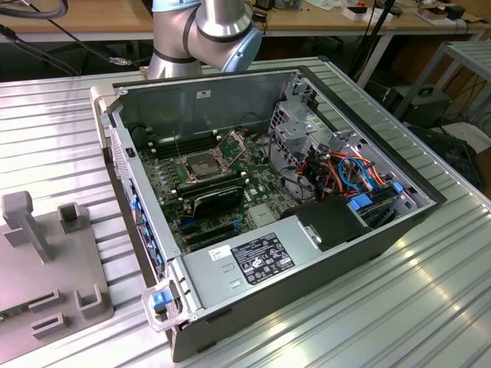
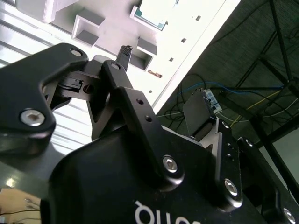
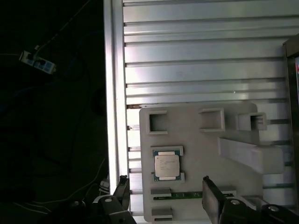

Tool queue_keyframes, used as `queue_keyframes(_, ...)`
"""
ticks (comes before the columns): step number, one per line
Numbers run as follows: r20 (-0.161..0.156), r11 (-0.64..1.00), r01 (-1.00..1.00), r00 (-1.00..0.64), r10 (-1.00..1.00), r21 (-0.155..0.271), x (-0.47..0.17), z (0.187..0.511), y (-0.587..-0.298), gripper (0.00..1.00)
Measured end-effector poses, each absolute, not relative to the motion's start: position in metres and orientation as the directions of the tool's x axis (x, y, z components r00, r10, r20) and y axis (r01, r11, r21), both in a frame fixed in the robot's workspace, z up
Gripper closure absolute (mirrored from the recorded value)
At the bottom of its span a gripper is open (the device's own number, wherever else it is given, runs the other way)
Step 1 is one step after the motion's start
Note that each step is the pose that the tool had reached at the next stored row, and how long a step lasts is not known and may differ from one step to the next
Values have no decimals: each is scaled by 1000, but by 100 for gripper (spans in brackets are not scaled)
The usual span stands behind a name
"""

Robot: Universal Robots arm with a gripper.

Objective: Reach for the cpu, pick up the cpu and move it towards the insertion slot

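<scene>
**A:** Starting at the exterior view's left, what's on the table [image 1: 61, 138]?

**B:** A grey fixture plate [image 1: 46, 268] with upright blocks and small open pockets. It lies just beside the open computer case [image 1: 146, 230].

**A:** And the cpu?

**B:** In the first wrist view the cpu [image 3: 167, 166] lies flat on that plate, pale metal face up, seated between corner brackets.

**A:** What crowds it?

**B:** A long raised block [image 3: 250, 156] stands on the plate near one side of it. Three square pockets, one of them [image 3: 158, 122], sit along the plate's far edge. A thin green strip [image 3: 187, 195] lies in a groove close to the chip.

**A:** How's the claw?

**B:** The claw [image 3: 164, 179] is spread wide with nothing in it. One black finger [image 3: 122, 191] sits off the plate's edge over the table's ribs, the other [image 3: 209, 200] over the plate. The cpu is well below the tips and touches neither.

**A:** Moving right, the case?

**B:** The insertion slot [image 1: 198, 166] is on the motherboard, dark centre bare, with its metal frame [image 1: 230, 144] tilted up. A black module [image 1: 219, 201] lies just beside it. The power supply box [image 1: 245, 264] fills the near corner.

**A:** Further right?

**B:** A metal drive cage [image 1: 295, 123], then a tangle of orange and blue cables [image 1: 345, 172]. The case walls ring the slot, and the arm [image 1: 203, 31] rises behind the far wall.
</scene>
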State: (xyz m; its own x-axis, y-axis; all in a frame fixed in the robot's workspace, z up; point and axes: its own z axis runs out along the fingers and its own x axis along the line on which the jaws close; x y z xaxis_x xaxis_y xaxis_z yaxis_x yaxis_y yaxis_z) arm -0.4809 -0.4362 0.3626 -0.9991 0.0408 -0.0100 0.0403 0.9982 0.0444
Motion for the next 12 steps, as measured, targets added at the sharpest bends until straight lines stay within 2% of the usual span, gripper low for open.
queue_keyframes(12, 1, 998, 41, -999, 41, 44, -481, 336, -439, 28)
